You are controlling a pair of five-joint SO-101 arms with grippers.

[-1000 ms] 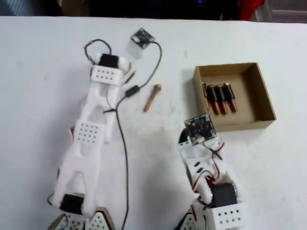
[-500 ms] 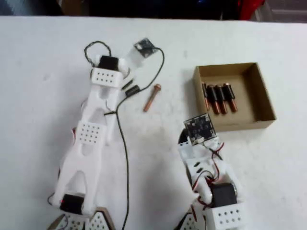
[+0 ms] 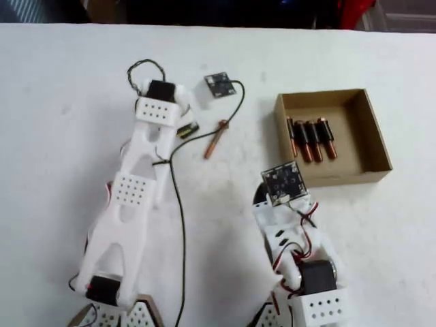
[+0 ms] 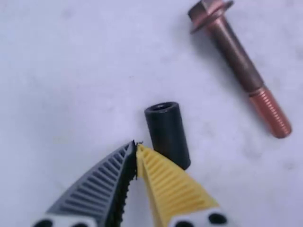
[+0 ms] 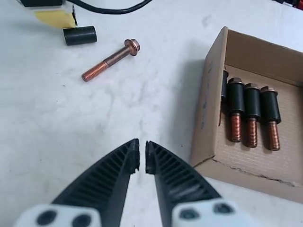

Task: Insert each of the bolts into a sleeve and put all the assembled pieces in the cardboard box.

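Black sleeve (image 4: 166, 135) lies beside the closed left tool (image 4: 136, 146)

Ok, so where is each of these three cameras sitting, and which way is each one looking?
High view: fixed above the table, looking down on both arms, the loose bolt and the cardboard box.
Left wrist view: on the left arm's wrist, looking past the left gripper at the sleeve and bolt.
Right wrist view: on the right arm's wrist, looking past the right gripper toward the box.
Shared: both wrist views show the bolt and sleeve.
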